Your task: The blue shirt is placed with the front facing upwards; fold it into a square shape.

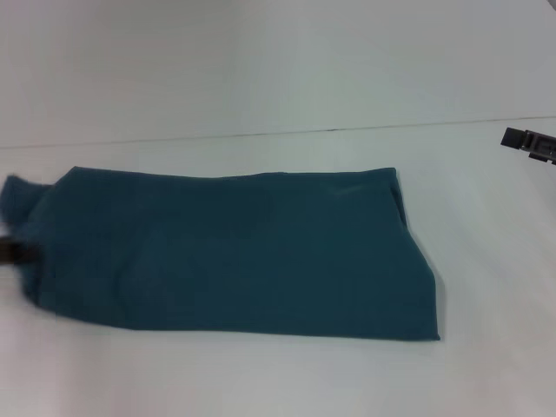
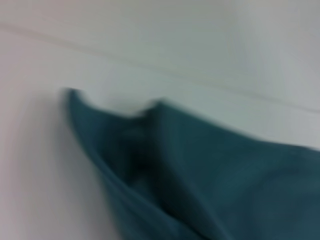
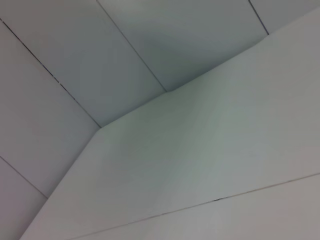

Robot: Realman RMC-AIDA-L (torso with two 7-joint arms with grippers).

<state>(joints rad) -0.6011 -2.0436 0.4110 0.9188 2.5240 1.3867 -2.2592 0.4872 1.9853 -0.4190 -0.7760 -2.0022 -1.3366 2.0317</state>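
The blue shirt (image 1: 234, 252) lies on the white table as a long dark teal band with plain cloth facing up and no print showing. Its left end (image 1: 19, 198) is bunched and raised off the table. A dark part of my left gripper (image 1: 12, 252) shows at the picture's left edge, against that raised end, and seems to hold it. The left wrist view shows the shirt (image 2: 210, 180) close up, with a lifted corner and deep folds. My right gripper (image 1: 532, 144) sits at the far right edge, well away from the shirt.
The white table (image 1: 278, 382) has a thin seam line (image 1: 261, 133) running across behind the shirt. The right wrist view shows only white panels (image 3: 200, 150) with dark joints.
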